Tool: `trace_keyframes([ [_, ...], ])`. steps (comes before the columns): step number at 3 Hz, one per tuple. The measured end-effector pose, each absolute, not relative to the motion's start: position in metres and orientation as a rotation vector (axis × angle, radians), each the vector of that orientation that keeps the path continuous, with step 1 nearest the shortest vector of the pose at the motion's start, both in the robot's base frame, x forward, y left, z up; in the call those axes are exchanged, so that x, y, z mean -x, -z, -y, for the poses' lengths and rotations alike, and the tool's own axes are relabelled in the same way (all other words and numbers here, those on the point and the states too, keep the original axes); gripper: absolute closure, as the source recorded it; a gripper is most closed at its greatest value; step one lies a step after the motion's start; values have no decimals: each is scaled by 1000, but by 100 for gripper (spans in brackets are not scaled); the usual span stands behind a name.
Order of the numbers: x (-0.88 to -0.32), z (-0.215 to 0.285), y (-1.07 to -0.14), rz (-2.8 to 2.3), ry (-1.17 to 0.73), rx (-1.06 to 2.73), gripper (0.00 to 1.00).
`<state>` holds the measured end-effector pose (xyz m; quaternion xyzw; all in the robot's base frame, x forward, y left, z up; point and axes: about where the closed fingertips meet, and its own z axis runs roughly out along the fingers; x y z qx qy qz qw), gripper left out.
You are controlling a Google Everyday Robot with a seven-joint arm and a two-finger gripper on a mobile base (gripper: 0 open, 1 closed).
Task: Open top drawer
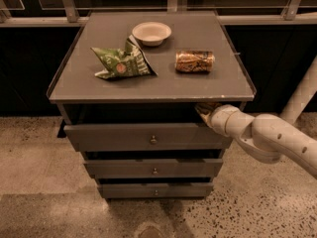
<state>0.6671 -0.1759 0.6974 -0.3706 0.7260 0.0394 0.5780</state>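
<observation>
The top drawer (124,138) is the widest grey front, with a small round metal knob (153,140) at its centre. It stands pulled out, ahead of the two narrower drawers below, with a dark gap under the tabletop. My gripper (204,110) is at the drawer's upper right corner, tucked into that gap just under the table's edge. The white arm (267,138) comes in from the right.
On the grey tabletop (198,86) lie a green chip bag (121,63), a white bowl (151,32) and a can on its side (194,61). Two lower drawers (154,168) stick out a little. A white pipe (302,93) stands at right. Speckled floor (39,182) lies around.
</observation>
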Motion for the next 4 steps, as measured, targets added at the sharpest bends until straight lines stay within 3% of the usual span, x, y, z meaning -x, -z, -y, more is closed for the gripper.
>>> trace_keyframes([
  [4, -662, 171, -683, -1726, -82, 978, 100],
])
